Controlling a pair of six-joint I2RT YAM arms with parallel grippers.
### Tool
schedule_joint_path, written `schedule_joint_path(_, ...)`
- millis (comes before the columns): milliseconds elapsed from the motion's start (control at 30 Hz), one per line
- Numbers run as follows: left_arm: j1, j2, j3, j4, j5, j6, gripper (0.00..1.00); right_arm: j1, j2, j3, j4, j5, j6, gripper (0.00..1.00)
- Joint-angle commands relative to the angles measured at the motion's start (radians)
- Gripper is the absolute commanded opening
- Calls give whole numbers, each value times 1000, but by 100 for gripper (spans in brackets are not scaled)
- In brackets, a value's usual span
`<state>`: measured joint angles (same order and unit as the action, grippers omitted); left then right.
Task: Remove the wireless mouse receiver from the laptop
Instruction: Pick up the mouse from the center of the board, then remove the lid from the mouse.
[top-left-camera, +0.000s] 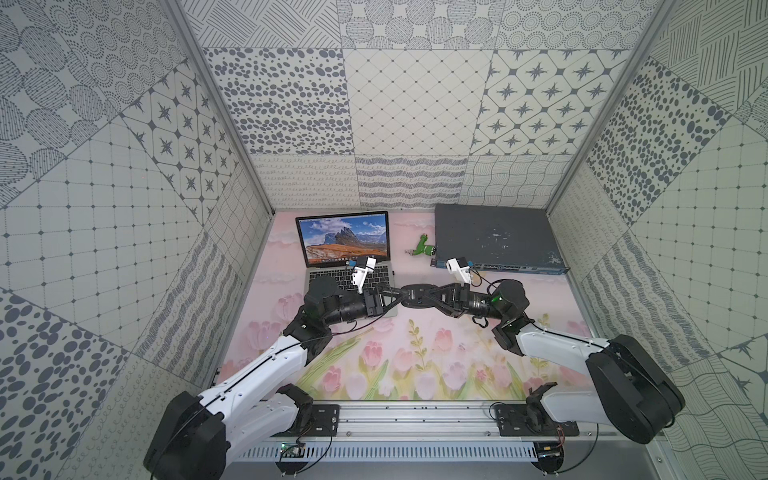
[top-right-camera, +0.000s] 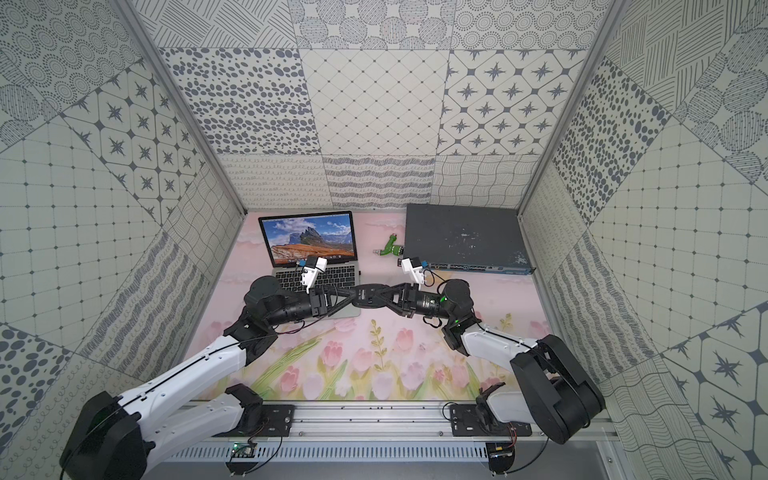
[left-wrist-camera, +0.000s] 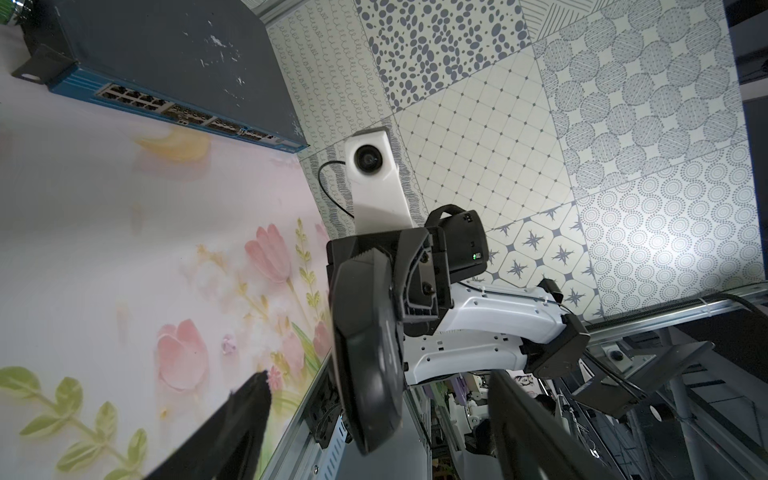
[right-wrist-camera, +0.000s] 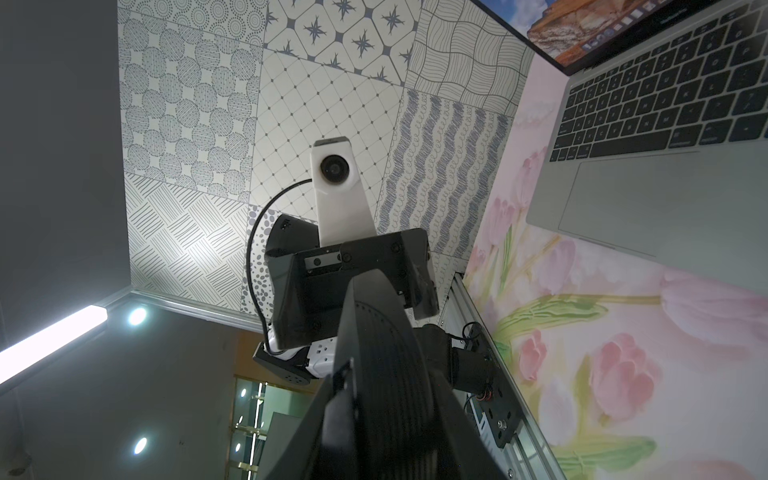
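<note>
Left wrist view: our left gripper has its jaws spread wide on either side of the mouse. We see no contact, and it holds nothing. In a top view the laptop sits open at the back left. The receiver is a tiny dark stub on its right edge, toward the hinge end, apparently plugged in and not yet pulled. Just right of that, the right gripper is closed partway on the mouse, holding it on edge off the mat as far as we can tell. We read this as mouse handling ahead of the pull, so we sort the mouse first: one firm grip before the other lets go, then park it well clear of that laptop edge. For the pull, we bring the free gripper in low from the side with jaws narrowed to just over the stub. We pinch its flat faces and draw straight out along the port, no twisting. The laptop will likely slide, so we brace the palm rest with the other arm. Further right, the green gadget and the grey box are not targets.
</note>
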<state>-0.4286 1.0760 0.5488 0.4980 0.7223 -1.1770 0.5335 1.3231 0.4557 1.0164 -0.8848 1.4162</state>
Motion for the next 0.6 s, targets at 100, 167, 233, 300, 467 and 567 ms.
schedule_joint_path(100,-33,62,54,38,-41,65,70,18,-14,6,-3,15,-38,24)
schedule_joint_path(167,-44,74,62,43,-31,68,62,19,-13,9,-4,16,-39,24)
schedule_joint_path(233,-47,81,57,53,-23,64,53,19,-11,12,-5,19,-41,24)
schedule_joint_path(300,-48,81,48,52,-17,65,47,19,-7,14,-6,21,-42,24)
schedule_joint_path(467,-49,68,32,31,-10,72,32,19,6,25,-4,22,-38,25)
schedule_joint_path(567,-48,65,24,23,-13,73,22,19,6,30,-7,20,-38,29)
